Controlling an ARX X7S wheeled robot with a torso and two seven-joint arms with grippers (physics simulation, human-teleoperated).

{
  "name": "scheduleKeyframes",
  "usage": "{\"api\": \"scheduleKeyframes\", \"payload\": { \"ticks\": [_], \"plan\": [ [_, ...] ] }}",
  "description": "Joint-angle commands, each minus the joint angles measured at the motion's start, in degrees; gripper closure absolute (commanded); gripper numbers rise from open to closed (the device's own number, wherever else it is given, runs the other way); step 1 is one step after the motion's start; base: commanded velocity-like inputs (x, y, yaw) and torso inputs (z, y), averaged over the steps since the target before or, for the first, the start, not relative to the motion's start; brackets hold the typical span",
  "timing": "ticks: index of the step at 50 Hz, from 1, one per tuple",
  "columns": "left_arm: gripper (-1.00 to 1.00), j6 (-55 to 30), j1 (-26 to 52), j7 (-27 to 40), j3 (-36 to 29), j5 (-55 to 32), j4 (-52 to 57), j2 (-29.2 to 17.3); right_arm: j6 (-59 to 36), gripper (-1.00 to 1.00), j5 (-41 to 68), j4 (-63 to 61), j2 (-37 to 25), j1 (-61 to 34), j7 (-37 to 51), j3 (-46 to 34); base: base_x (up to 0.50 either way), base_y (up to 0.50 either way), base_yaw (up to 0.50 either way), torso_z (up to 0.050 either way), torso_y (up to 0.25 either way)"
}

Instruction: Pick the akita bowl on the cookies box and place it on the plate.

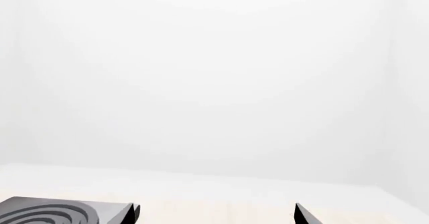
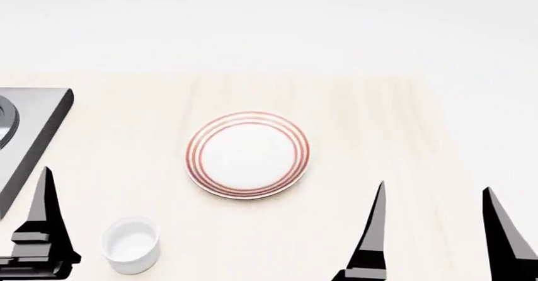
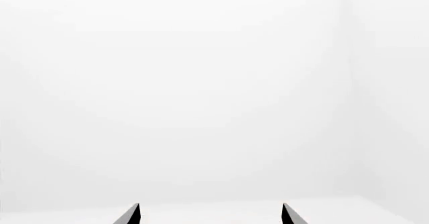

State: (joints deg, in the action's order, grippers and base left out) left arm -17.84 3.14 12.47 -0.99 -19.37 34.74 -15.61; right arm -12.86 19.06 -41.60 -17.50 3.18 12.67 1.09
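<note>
The plate [image 2: 249, 154], white with thin red rings, lies flat in the middle of the pale wooden table. The akita bowl and the cookies box are out of view in all three views. My right gripper [image 2: 434, 189] is open near the table's front right, to the right of the plate, its dark fingers pointing away from me. In the right wrist view the right gripper [image 3: 209, 213] holds nothing. My left gripper [image 1: 216, 213] is open and holds nothing. One of its fingers [image 2: 44, 212] shows at the front left.
A small plain white cup [image 2: 130, 244] stands at the front left, near the left finger. A grey stove top [image 2: 29, 130] with a ringed burner [image 1: 47, 214] sits at the table's left edge. White walls lie beyond the table.
</note>
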Motion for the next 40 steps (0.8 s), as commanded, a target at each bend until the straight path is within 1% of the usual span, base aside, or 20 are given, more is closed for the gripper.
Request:
{"api": "scheduleKeyframes", "payload": {
  "ticks": [1,3,6,12,29,40],
  "plan": [
    [-1.00,0.2,0.0,0.1,-0.1,-0.5,0.0,-0.3,0.1,-1.00,0.7,-0.7,-0.6,0.2,0.0,0.2,0.50,0.00,0.00,0.000,0.000],
    [-1.00,2.0,-0.6,-1.2,-0.1,-1.0,-0.4,-0.5,2.0,-1.00,-0.5,-0.1,-0.1,0.6,0.2,0.4,0.50,0.00,0.00,0.000,0.000],
    [-1.00,4.0,-1.4,-2.1,0.5,-1.8,-0.2,-0.5,1.4,-1.00,-1.5,0.1,-0.2,0.4,0.9,0.1,0.48,0.00,0.00,0.026,0.000],
    [-1.00,2.7,-0.9,-2.3,1.6,-4.8,-0.4,-0.8,2.2,-1.00,-1.9,0.2,-0.3,0.7,0.9,0.0,0.00,0.00,0.00,0.050,0.000],
    [-1.00,2.6,-0.9,-2.1,1.6,-5.5,-0.6,-1.4,2.4,-1.00,-1.7,0.0,-1.0,1.0,1.1,-0.1,0.00,0.00,0.00,0.050,0.000],
    [-1.00,0.9,-0.2,-2.5,2.1,-8.0,-0.5,-2.6,0.9,-1.00,-0.9,-0.9,-2.4,0.8,1.5,1.0,0.00,0.00,0.00,0.050,0.000]
  ]
}}
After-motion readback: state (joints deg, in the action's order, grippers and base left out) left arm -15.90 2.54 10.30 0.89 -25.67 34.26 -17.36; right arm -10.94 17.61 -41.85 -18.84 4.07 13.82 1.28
